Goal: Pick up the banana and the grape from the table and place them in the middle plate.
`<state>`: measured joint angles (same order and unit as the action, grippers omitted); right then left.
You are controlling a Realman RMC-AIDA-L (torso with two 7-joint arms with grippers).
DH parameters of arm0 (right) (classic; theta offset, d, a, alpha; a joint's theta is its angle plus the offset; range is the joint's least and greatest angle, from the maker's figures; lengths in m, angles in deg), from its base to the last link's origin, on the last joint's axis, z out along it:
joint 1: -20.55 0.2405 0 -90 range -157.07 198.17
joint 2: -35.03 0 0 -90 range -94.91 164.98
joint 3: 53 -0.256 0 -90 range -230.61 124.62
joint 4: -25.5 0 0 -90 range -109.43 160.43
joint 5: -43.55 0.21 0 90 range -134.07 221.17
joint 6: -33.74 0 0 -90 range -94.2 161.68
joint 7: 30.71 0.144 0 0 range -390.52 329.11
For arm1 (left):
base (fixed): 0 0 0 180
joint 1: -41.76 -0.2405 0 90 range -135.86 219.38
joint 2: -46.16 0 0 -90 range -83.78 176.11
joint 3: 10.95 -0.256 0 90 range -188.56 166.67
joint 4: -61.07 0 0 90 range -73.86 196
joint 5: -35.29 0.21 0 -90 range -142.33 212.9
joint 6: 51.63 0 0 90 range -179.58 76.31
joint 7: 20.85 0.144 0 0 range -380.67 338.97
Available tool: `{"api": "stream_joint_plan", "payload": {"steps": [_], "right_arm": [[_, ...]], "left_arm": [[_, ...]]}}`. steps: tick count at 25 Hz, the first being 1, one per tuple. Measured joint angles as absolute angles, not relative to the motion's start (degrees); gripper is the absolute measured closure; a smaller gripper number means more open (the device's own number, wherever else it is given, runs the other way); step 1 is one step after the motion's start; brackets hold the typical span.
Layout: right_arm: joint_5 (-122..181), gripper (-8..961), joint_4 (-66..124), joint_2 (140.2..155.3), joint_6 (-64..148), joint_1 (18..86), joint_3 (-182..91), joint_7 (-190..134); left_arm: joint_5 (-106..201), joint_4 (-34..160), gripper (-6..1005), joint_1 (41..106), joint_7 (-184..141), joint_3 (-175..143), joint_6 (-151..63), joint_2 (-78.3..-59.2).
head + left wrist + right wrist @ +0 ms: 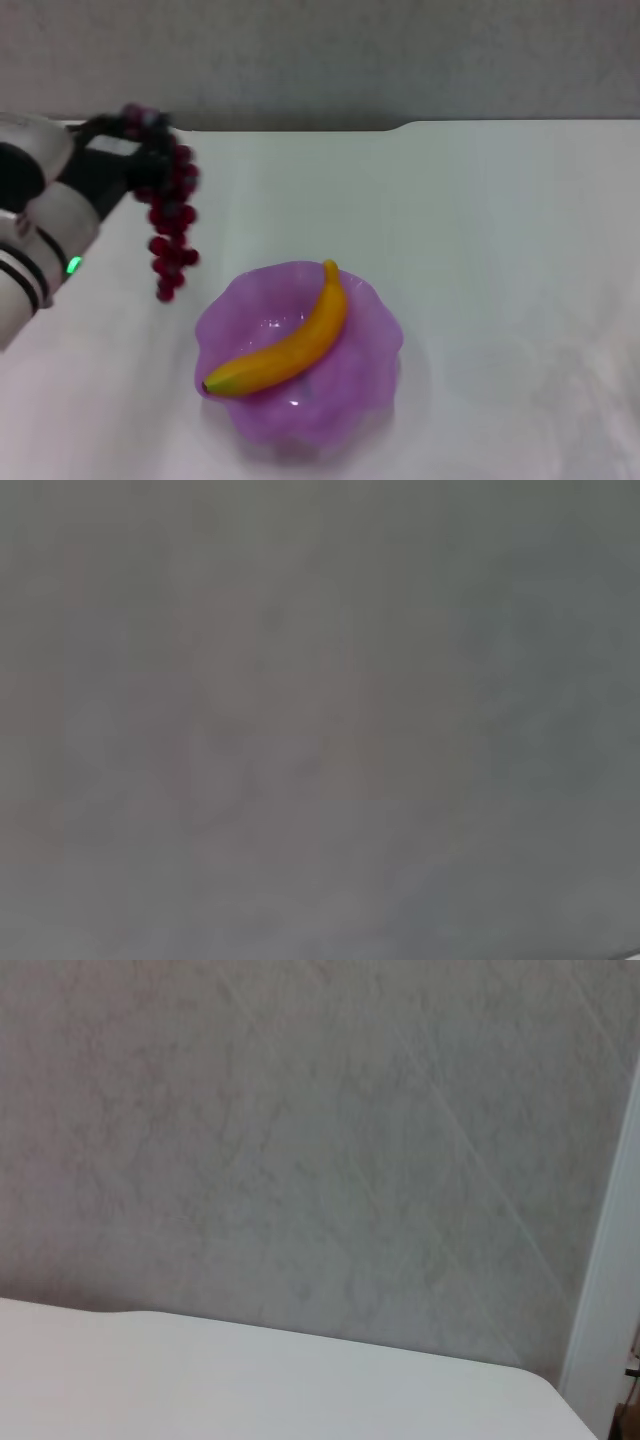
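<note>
The yellow banana lies inside the purple scalloped middle plate near the front middle of the white table. My left gripper is at the far left, raised above the table, shut on the top of the grape bunch. The dark red grapes hang down from it, to the left of and behind the plate, clear of the rim. The left wrist view shows only a plain grey surface. My right gripper is out of view; its wrist view shows only the table and a wall.
The table's far edge has a notch at the back. A grey wall stands behind the table. A white vertical frame stands beside the wall in the right wrist view.
</note>
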<state>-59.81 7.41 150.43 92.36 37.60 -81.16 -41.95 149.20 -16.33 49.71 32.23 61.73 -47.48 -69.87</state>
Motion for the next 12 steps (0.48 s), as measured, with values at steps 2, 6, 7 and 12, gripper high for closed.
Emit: {"api": "stream_joint_plan", "payload": {"steps": [2, 6, 7, 12], "right_arm": [[-59.8, 932, 7.7, 150.43, 92.3, 37.6, -81.2, -42.0], [-59.8, 932, 7.8, 150.43, 92.3, 37.7, -81.2, -41.9], [-59.8, 932, 7.8, 150.43, 92.3, 37.7, -81.2, -41.9], [-59.8, 932, 7.9, 150.43, 92.2, 38.0, -81.2, -41.9]], "left_arm": [[149.2, -20.9, 688, 48.2, 34.0, 60.4, -51.4, -69.96], [149.2, -26.3, 701, 47.1, 37.4, 55.7, -56.3, -69.95], [149.2, -26.8, 702, 47.1, 38.2, 54.6, -56.7, -69.96], [149.2, -26.3, 709, 47.9, 44.6, 45.9, -56.7, -70.07]]}}
